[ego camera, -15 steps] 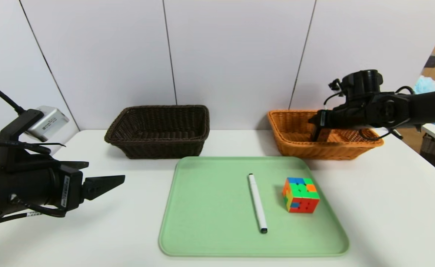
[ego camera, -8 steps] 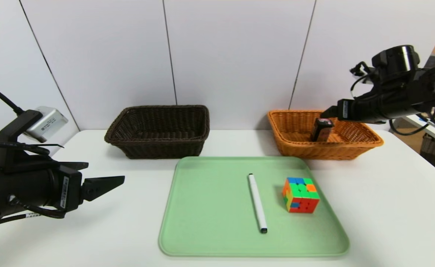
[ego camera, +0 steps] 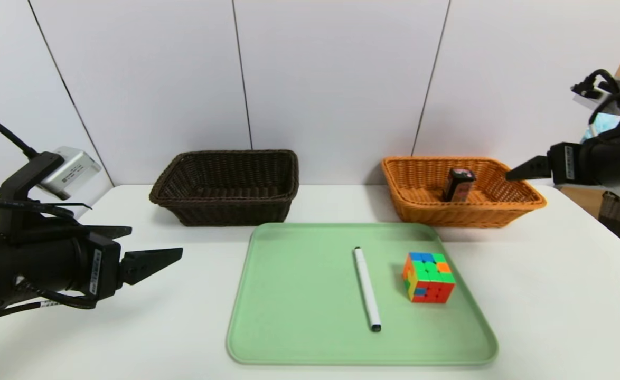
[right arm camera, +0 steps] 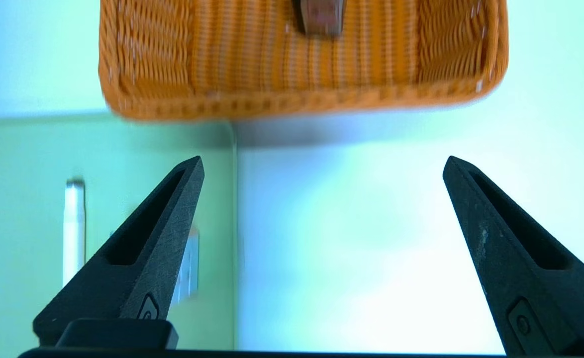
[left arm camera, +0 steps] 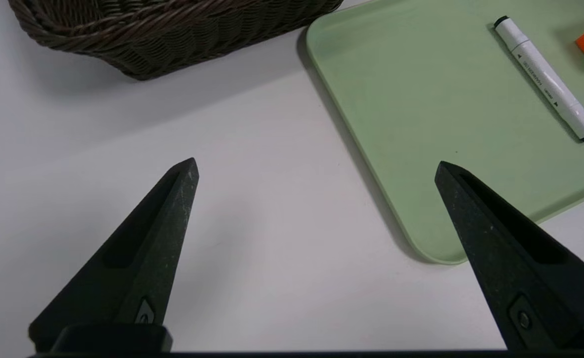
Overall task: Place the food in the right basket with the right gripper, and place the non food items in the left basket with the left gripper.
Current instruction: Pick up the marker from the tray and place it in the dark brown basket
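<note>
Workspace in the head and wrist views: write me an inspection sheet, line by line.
Surface: white table, no spills seen; green tray lies flat on it.
Job's things: white marker and puzzle cube on the tray; dark box stands in the orange basket; dark brown basket at left, no item seen in it.
Clutter: nothing seen.
Left gripper: open, holding nothing, over the table left of the tray.
Right gripper: open, holding nothing, near the orange basket's right end.
Cables: black cables along both arms.
Surroundings: white panelled wall behind; shelving at far right.
</note>
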